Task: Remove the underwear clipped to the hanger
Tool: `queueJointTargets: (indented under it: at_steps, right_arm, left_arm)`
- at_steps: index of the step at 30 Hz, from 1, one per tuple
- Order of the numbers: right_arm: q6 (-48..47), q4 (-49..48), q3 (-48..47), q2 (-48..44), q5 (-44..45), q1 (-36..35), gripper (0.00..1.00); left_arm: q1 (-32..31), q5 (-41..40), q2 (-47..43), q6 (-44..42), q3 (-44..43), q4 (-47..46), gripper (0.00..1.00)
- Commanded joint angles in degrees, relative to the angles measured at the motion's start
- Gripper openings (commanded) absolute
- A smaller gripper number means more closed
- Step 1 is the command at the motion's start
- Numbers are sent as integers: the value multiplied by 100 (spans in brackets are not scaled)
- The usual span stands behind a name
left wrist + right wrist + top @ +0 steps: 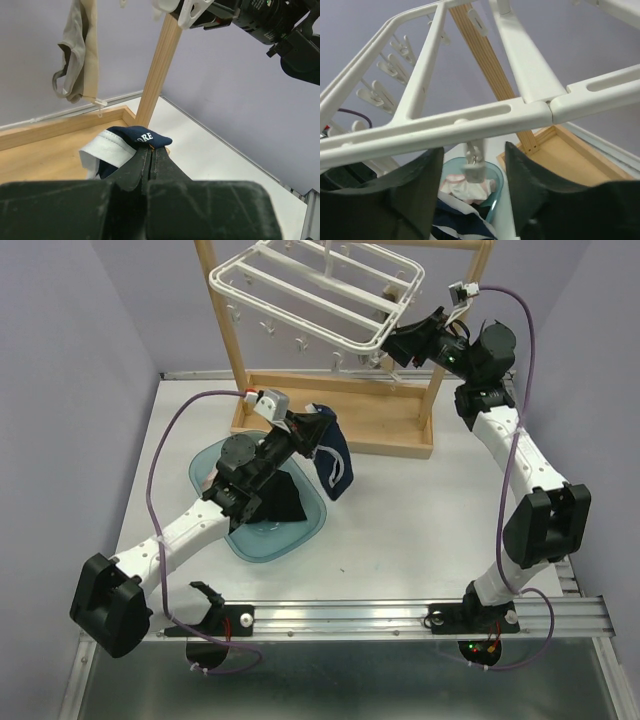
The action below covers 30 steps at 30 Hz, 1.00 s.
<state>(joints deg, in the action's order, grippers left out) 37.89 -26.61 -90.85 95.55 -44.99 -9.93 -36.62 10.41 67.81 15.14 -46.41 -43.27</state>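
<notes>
Your left gripper (312, 430) is pressed together on the navy underwear (335, 455), pinching a fold of it just in front of the wooden stand (380, 425). The cloth hangs from the fingertips over the near edge of the stand's base. In the left wrist view the two fingers (142, 167) meet with no gap, and the navy cloth with its white band and white lettering bunches just above them. The hanger (320, 290) sits tilted high in the stand, between the uprights. Your right gripper (393, 340) is up at the hanger's near right corner, beside the stand's right post. Its jaws are spread apart beneath a white crossbar, and one small clip (474, 169) dangles between them; you cannot tell from these views whether either finger touches it. A piece of beige underwear (82, 50) hangs from the hanger to the left of the stand's post. The teal basin (215, 465) lies on the table in front of the stand's left end, with black underwear (285, 498) inside it.
</notes>
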Motion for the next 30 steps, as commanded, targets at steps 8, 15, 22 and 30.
queueJointTargets:
  at_steps: [8, 15, 22, 30]
  right_arm:
    - [-773, -310, 1139, -879, 157, 62, 94]
    - [-1064, -266, 1850, -1301, 377, 62, 100]
    - [-1617, -231, 2615, -1819, 571, 62, 100]
    - [-2601, 129, 3476, -2250, 482, 79, 100]
  left_arm:
    - [41, -926, -1243, -160, 343, 985, 0]
    - [234, -2517, -2166, 288, 739, 2216, 0]
    - [752, -2818, -2387, 578, 1186, 2622, 0]
    - [1131, -2641, -2026, 1439, 1679, 2472, 0]
